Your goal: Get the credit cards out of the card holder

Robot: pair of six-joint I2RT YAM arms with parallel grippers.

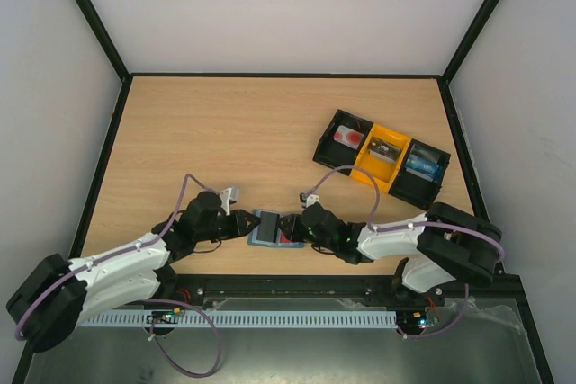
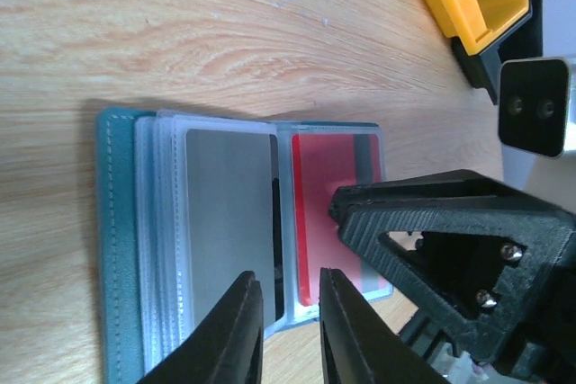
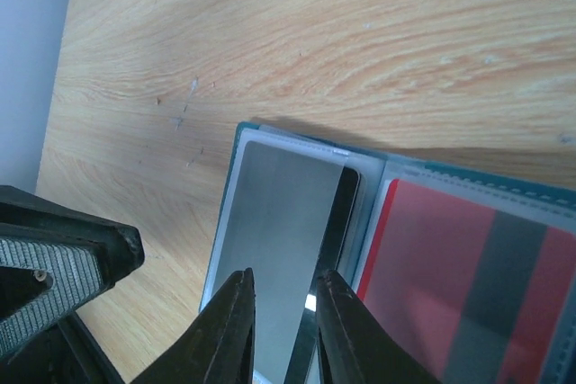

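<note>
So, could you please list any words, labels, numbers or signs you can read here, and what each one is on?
No text can be read.
On the grey card: nothing printed that shows.
On the red card: only a dark stripe.
On the card holder: no marking.
In the tray: labels, if any, too small to read.

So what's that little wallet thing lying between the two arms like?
The card holder is a teal, stitched bifold lying open flat on the wooden table. Clear plastic sleeves hold a grey card and a red card with a dark stripe. The left tool and right tool each straddle an edge, fingers narrowly apart; grip unclear.
</note>
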